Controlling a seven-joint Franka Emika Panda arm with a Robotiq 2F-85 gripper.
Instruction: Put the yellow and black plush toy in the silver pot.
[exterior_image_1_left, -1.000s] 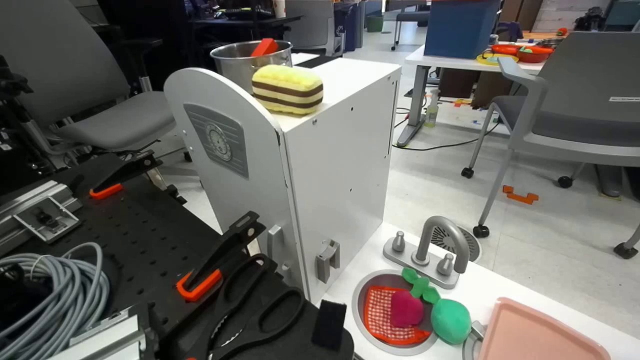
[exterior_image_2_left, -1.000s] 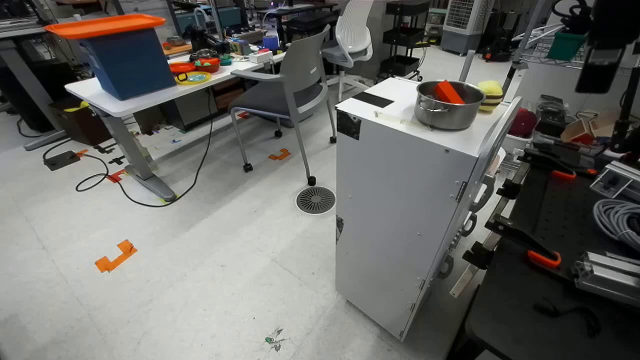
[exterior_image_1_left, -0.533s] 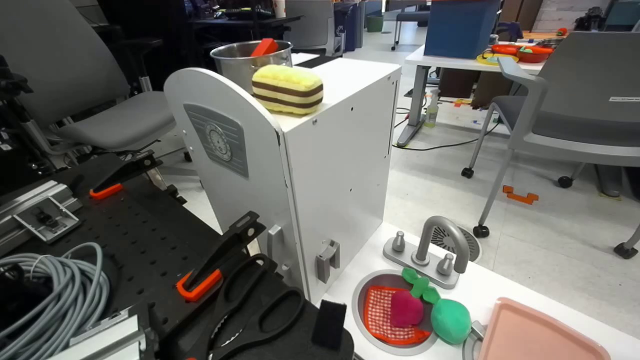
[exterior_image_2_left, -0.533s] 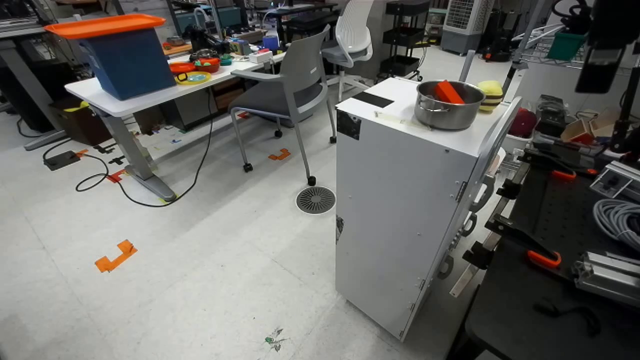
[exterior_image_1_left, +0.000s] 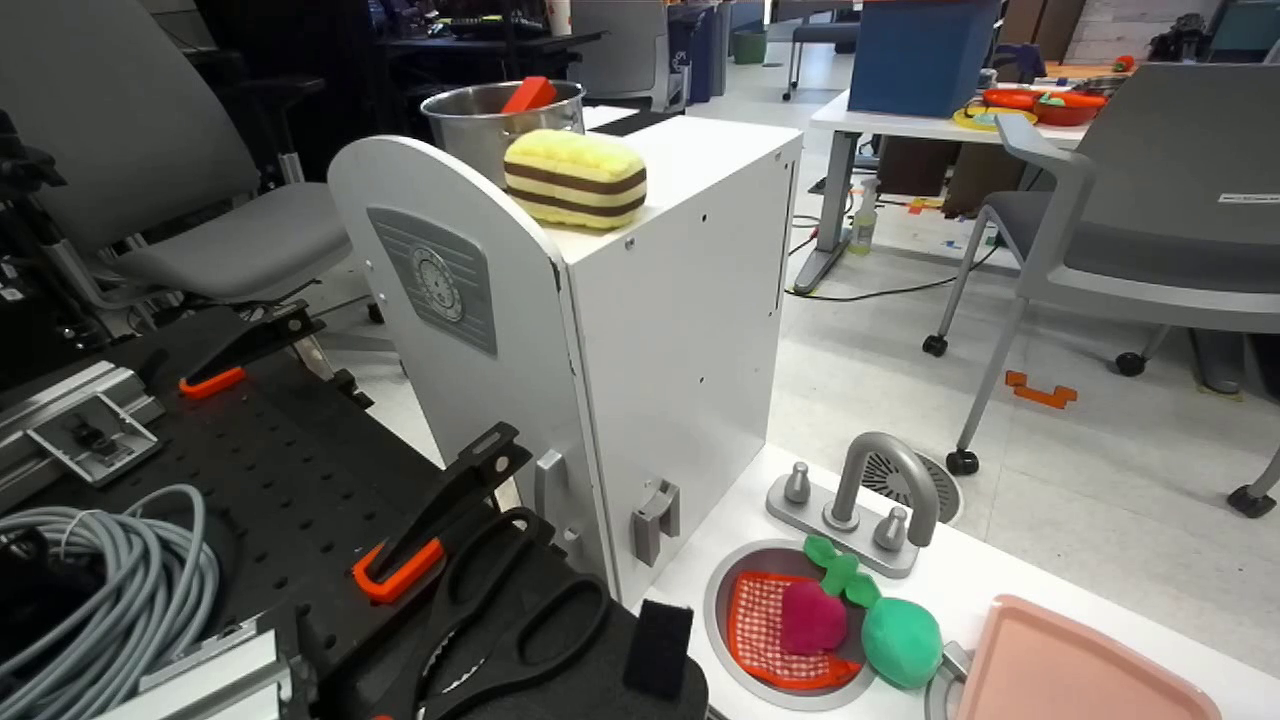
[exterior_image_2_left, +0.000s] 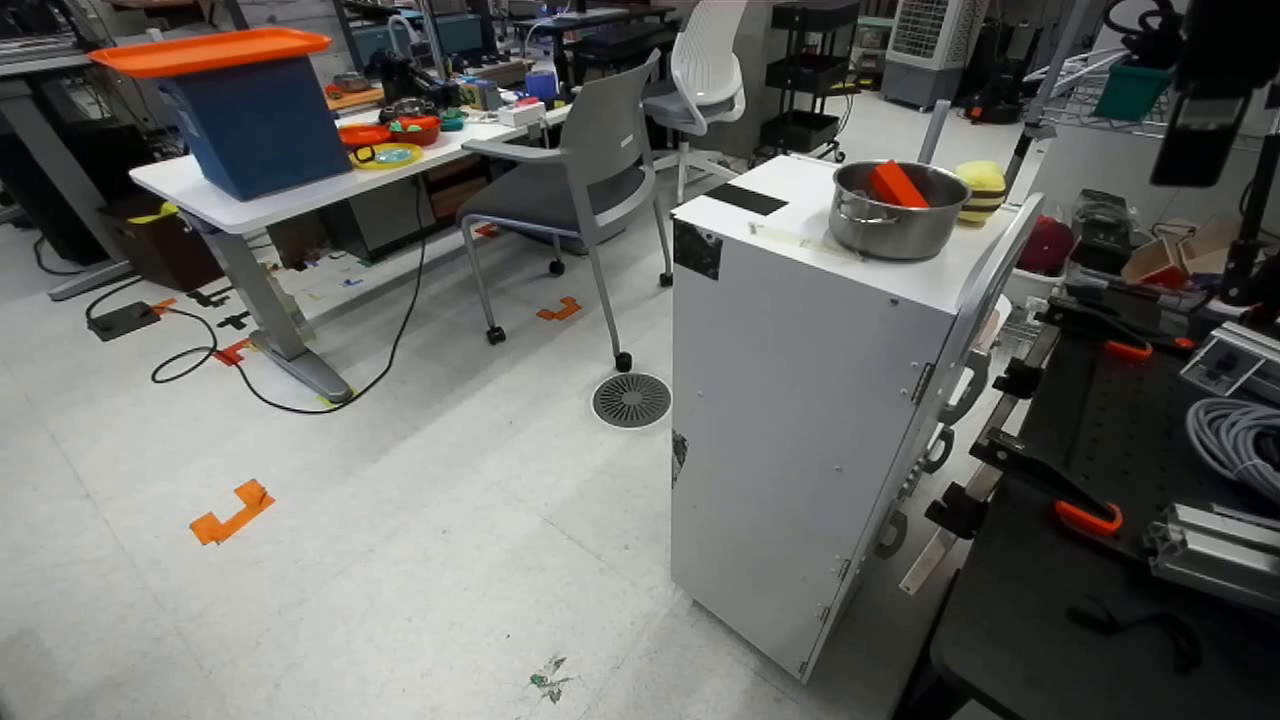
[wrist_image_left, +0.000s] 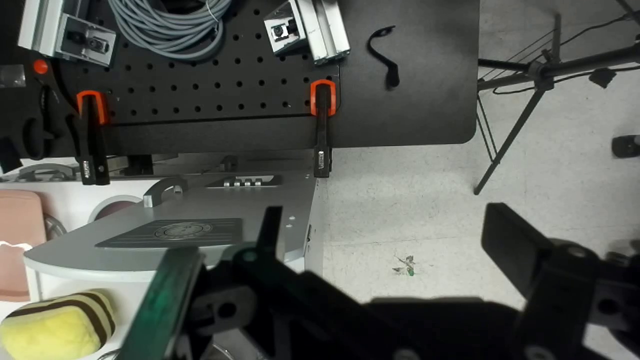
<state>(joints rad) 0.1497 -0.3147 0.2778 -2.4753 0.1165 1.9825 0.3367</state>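
The wrist view shows the plush toy (wrist_image_left: 57, 327) left of widely parted fingers (wrist_image_left: 515, 246), exterior views alone the red block (exterior_image_2_left: 897, 185) in the pot (exterior_image_2_left: 888, 237).

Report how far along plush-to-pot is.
Done: no transfer yet; the yellow and black plush toy sits on the white cabinet beside the silver pot.
In hand: nothing; the gripper is open.
Left: grasp, lift and place the toy.

Brown-striped yellow plush toy (exterior_image_1_left: 575, 180)
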